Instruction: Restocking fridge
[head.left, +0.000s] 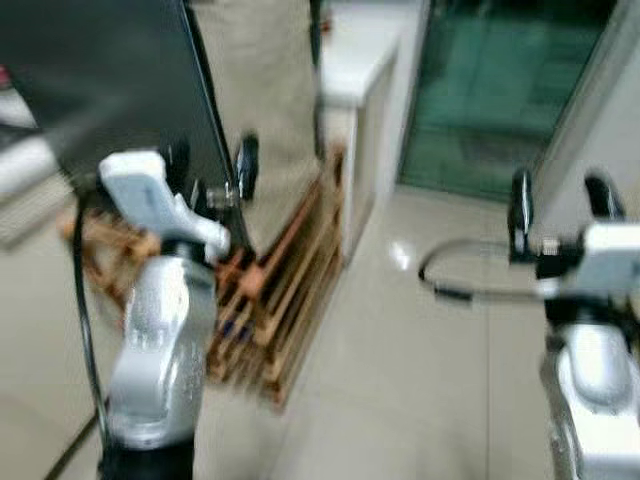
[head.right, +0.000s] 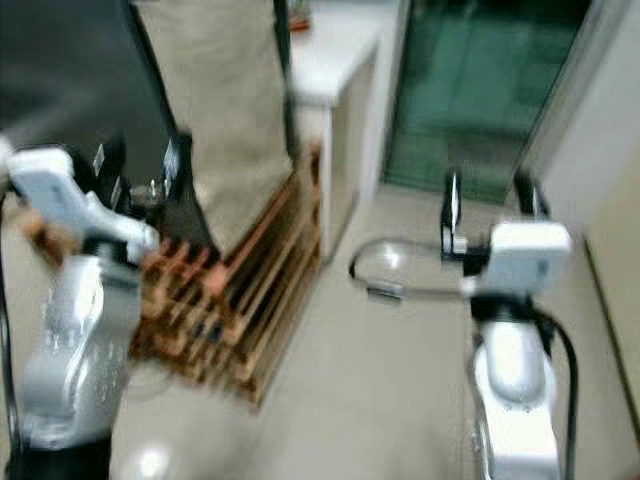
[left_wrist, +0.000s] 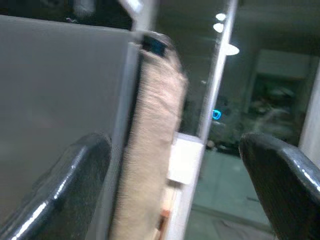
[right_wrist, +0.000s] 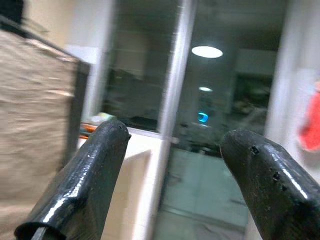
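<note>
Both arms are raised in front of me, and the head views are blurred. My left gripper (head.left: 213, 165) is open and holds nothing; it is close to a tall dark panel (head.left: 110, 80) on the left. In the left wrist view its fingers (left_wrist: 65, 190) stand wide apart, facing the grey panel's edge and a beige cloth cover (left_wrist: 150, 150). My right gripper (head.left: 560, 205) is open and empty over the tiled floor. Its fingers (right_wrist: 85, 185) are spread toward a glass door. I cannot make out any item for restocking.
A beige cloth-covered panel (head.left: 265, 110) leans behind the dark panel, with a slatted wooden rack (head.left: 285, 290) at its foot. Beyond them are a white cabinet (head.left: 360, 60) and a green-tinted glass door (head.left: 500, 90). Light tiled floor (head.left: 400, 380) stretches ahead.
</note>
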